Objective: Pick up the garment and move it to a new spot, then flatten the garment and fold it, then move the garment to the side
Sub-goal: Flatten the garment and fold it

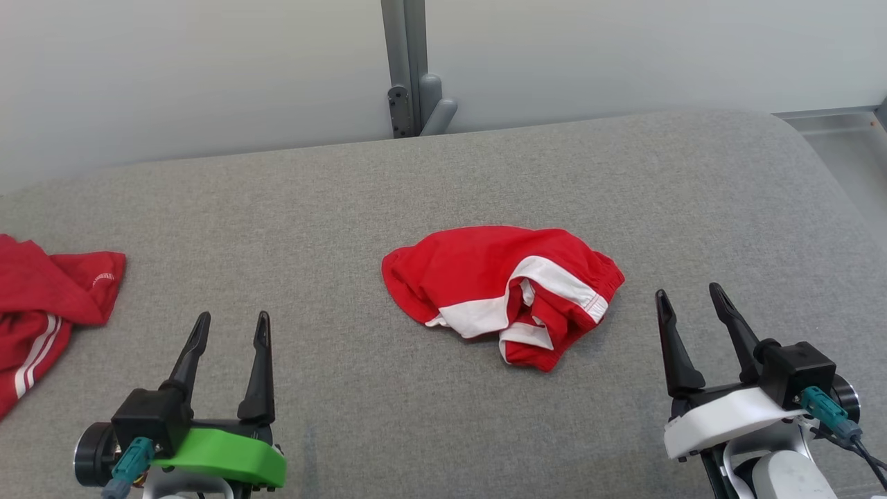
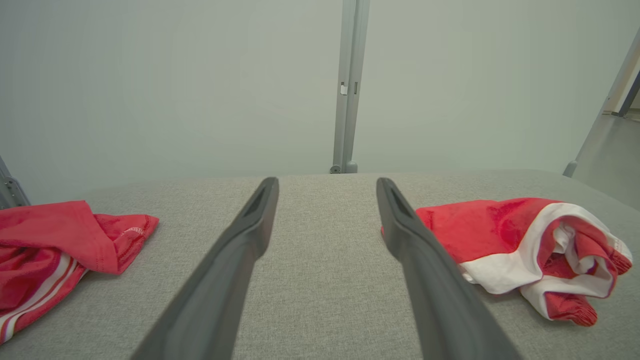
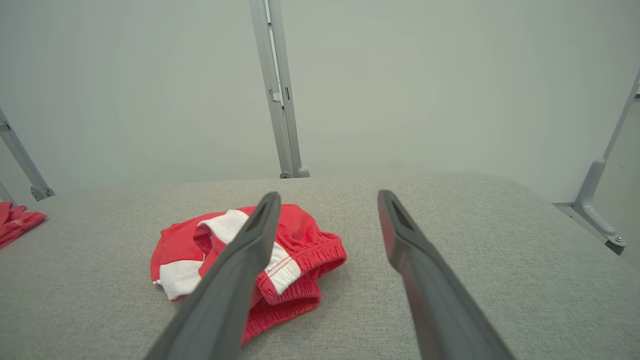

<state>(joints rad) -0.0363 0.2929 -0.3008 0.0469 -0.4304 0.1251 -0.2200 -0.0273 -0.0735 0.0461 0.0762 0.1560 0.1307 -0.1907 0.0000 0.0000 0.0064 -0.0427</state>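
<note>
Midway across the surface [image 1: 332, 187], the crumpled garment [image 1: 478, 277] lies left-to-right, just ahead-left of the right gripper [image 1: 687, 290], farther from the left gripper [image 1: 233, 317]; both spread, empty.

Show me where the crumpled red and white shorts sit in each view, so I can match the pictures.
Head view: red and white shorts at centre, on the grey padded surface.
Left wrist view: shorts at the right side, middle height.
Right wrist view: shorts left of centre, lower half.
Shared landmark: the grey upright post against the back wall.
</note>
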